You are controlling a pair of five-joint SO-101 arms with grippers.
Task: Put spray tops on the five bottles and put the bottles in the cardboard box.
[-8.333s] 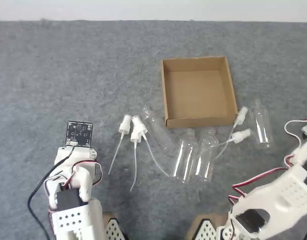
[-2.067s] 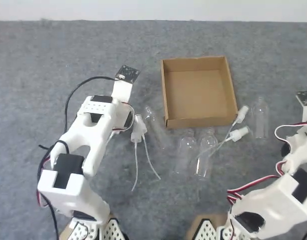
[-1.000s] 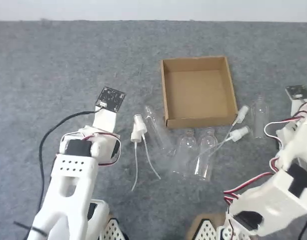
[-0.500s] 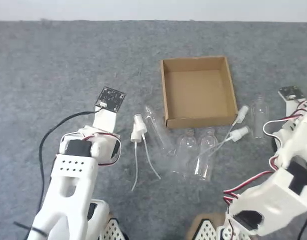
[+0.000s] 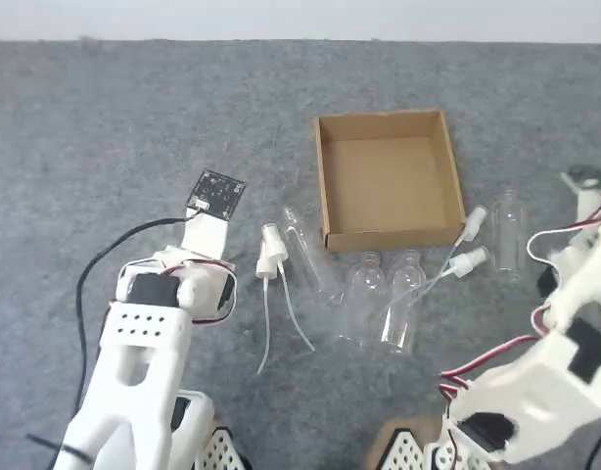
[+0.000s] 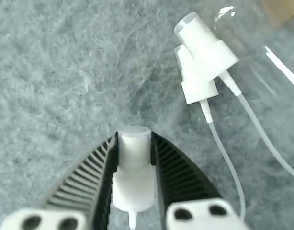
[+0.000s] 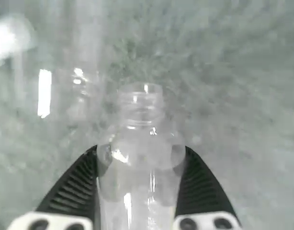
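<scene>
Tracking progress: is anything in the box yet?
Empty. In the high view the box shows only its bare cardboard floor, with nothing lying inside its walls.

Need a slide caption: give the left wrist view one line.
Left gripper shut on a white spray top, two more spray tops and a clear bottle lying on the carpet beyond.

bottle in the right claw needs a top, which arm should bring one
Left. The left claw grips a spray top; the right claw is full with the bottle.
</scene>
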